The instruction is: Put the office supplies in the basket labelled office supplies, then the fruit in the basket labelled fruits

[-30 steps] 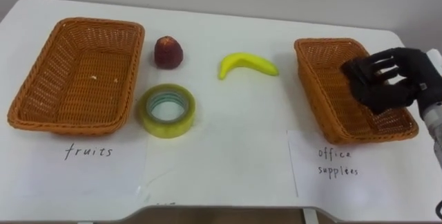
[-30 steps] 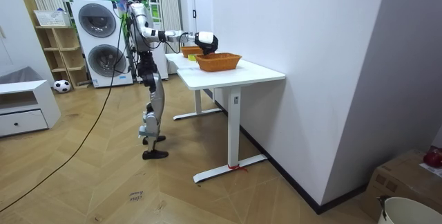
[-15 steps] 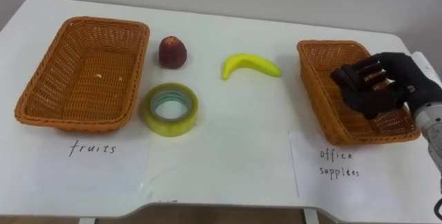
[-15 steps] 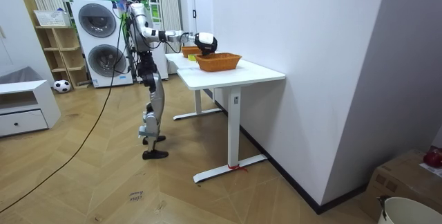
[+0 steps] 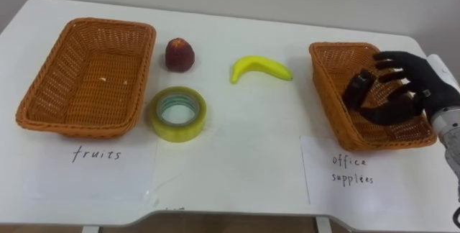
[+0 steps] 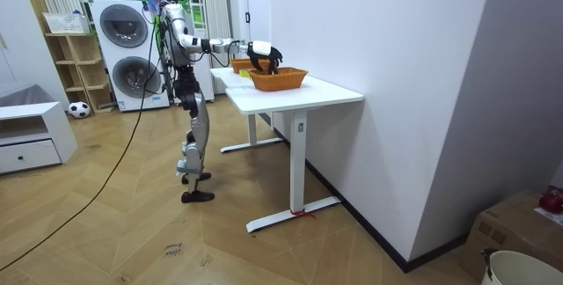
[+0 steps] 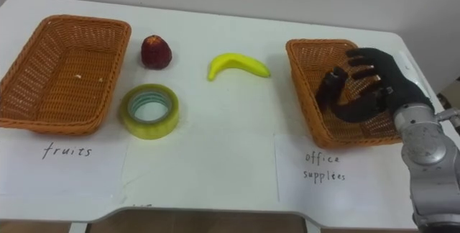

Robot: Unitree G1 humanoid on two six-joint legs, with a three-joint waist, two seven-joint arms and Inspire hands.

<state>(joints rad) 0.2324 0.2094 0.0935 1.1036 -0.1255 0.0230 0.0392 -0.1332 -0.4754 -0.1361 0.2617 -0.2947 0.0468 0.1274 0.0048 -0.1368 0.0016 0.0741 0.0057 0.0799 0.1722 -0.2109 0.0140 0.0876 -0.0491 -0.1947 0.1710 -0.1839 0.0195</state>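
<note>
R hand (image 5: 394, 93) is held over the R wicker basket (image 5: 327, 93), above its middle and far part. Its fingers are spread and only lightly curved, palm turned toward the left, and a black item is being let go. Whether the fingertips touch the weave can't be told from the eye views.

Still out on the white table (image 5: 244, 147):
- A banana (image 5: 260, 68) is laid far-centre, just left of the R basket and apart from it.
- A red apple (image 5: 179, 54) is set at the far R corner of the L wicker basket (image 5: 50, 82), just beside the rim.
- A roll of yellowish clear tape (image 5: 177, 113) is laid flat nearer than the apple, close to the L basket's R wall.

Nothing but a few pale specks is seen in the L basket. Of the R basket, part of the floor is covered by the hand.

A paper sheet w/ handwriting (image 5: 97, 168) is placed on the near side of the L basket, and a 2nd sheet (image 5: 352, 172) near the R one.

In the right eye view more of the silver forearm (image 7: 431, 161) is taken in, running down to the lower R corner.

In the room view the robot is seen upright at the table's long side w/ the R arm stretched out level. The hand (image 6: 264, 54) is held above the basket closer to that camera. Washing machines (image 6: 123, 30) are seen behind the robot and a small ball (image 6: 79, 108) on the floor by them.
</note>
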